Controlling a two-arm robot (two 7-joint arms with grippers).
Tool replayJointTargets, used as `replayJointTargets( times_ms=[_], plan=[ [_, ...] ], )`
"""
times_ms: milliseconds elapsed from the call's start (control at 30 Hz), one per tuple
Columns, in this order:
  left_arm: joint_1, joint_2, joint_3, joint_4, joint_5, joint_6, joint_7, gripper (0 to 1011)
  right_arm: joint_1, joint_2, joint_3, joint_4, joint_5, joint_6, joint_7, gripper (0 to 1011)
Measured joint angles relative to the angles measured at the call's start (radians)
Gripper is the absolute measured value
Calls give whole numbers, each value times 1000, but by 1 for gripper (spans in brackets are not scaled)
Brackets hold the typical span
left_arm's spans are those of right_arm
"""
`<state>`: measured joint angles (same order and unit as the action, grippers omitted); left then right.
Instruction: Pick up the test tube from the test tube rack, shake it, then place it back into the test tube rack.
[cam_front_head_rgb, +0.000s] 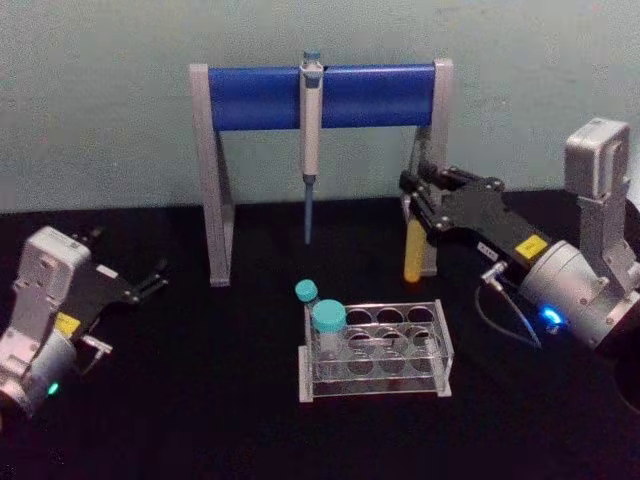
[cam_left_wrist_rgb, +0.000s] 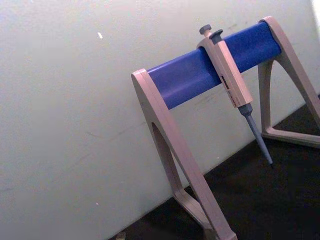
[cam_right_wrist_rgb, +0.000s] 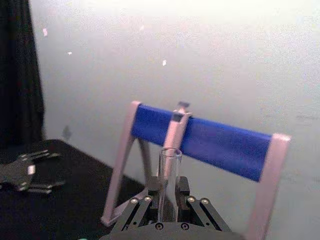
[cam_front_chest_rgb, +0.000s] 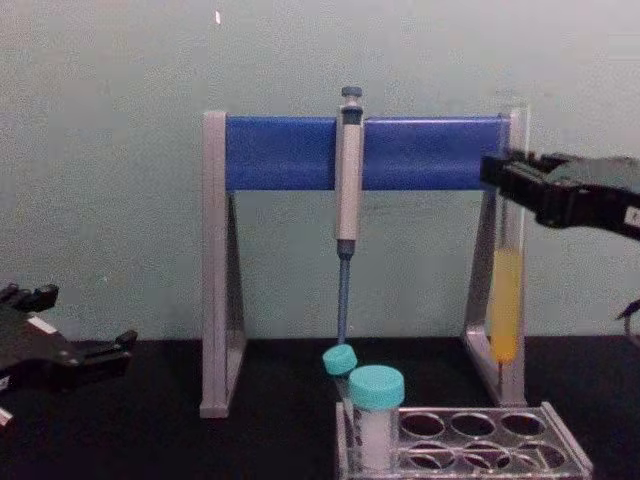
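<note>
The test tube (cam_front_chest_rgb: 505, 300) is a long, thin, capless tube of clear glass, its lower part filled with yellow-orange liquid. It hangs upright, clamped near its upper part between the fingers of the right gripper (cam_front_chest_rgb: 506, 182), lifted clear of the test tube rack (cam_front_head_rgb: 440, 350) and behind its right half. The rack is low, of clear-greyish plastic with rows of round holes in its top, and stands flat on the black tabletop.

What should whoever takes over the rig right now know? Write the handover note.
Right gripper: shut on the test tube, held upright above the table, behind the right half of the test tube rack.
Left gripper: open, idle at the table's left.
Done: tube is out of the rack.
Left: the shake (cannot tell if done), then setting the tube into a rack hole.
</note>
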<state>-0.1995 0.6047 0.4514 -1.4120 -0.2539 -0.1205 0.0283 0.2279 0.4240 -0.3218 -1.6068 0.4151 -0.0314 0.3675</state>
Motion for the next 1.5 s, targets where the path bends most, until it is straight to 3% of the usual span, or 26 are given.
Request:
replayJointTargets(
  times_ms=[467, 667, 833, 1033, 1100, 1167, 1233, 1333, 1367, 1500],
  plan=[
    [0, 0, 0, 0, 0, 0, 0, 1001, 9, -51, 38, 30, -46, -30, -25, 232],
    [0, 0, 0, 0, 0, 0, 0, 1001, 38, -71, 27, 60, -50, -42, 11, 232],
    [0, 0, 0, 0, 0, 0, 0, 1001, 55, -72, 17, 76, -1, -44, 80, 232],
    [0, 0, 0, 0, 0, 0, 0, 1001, 65, -30, -4, 71, 101, 9, 207, 232],
    [0, 0, 0, 0, 0, 0, 0, 1001, 56, 1, -7, 53, 152, 44, 261, 232],
    [0, 0, 0, 0, 0, 0, 0, 1001, 53, 9, -7, 48, 165, 54, 274, 232],
    [0, 0, 0, 0, 0, 0, 0, 1001, 32, 51, 0, 17, 204, 91, 304, 232],
    [0, 0, 0, 0, 0, 0, 0, 1001, 5, 98, 14, -25, 216, 121, 298, 232],
    [0, 0, 0, 0, 0, 0, 0, 1001, 5, 98, 14, -25, 216, 121, 298, 232],
    [0, 0, 0, 0, 0, 0, 0, 1001, -33, 166, 34, -92, 194, 159, 233, 232]
  ],
)
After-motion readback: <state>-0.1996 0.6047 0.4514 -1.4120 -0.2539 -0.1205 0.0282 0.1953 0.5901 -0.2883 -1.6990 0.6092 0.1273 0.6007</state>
